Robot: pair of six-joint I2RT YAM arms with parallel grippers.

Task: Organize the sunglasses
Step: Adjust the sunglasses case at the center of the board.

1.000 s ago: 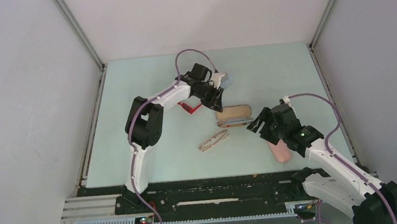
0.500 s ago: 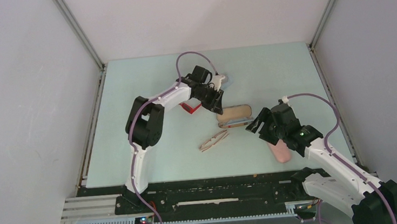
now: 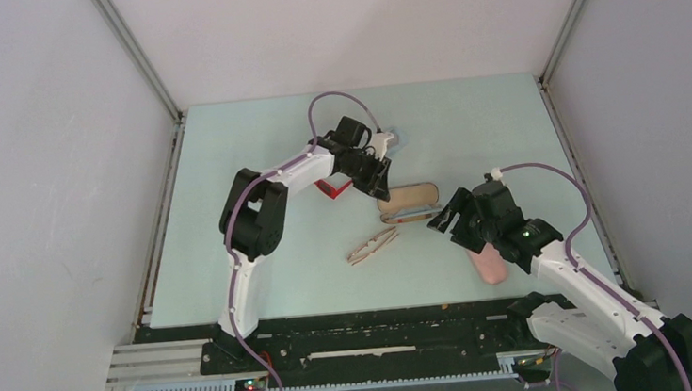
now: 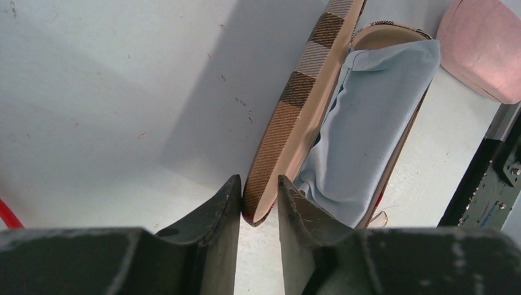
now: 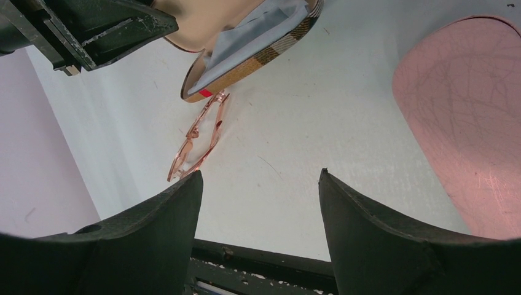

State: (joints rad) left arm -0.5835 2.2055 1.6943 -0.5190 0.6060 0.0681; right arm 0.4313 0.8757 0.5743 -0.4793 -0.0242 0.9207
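Your left gripper (image 4: pixel 258 200) pinched the lid of the open plaid case (image 4: pixel 299 107); your right gripper (image 5: pixel 259 196) hung spread. The slim sunglasses (image 5: pixel 198 138) beside the case and the red sunglasses (image 3: pixel 332 190) lay on the table (image 3: pixel 469 128): 0 of 2 stowed.

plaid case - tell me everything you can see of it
The plaid case is an oblong clamshell, brown, tan and grey check outside, plain tan inside, rigid-looking. It lies open on the table, lid upright, a pale blue cloth in its tray. The left gripper pinches the lid's rim. The slim sunglasses lie just off one end.
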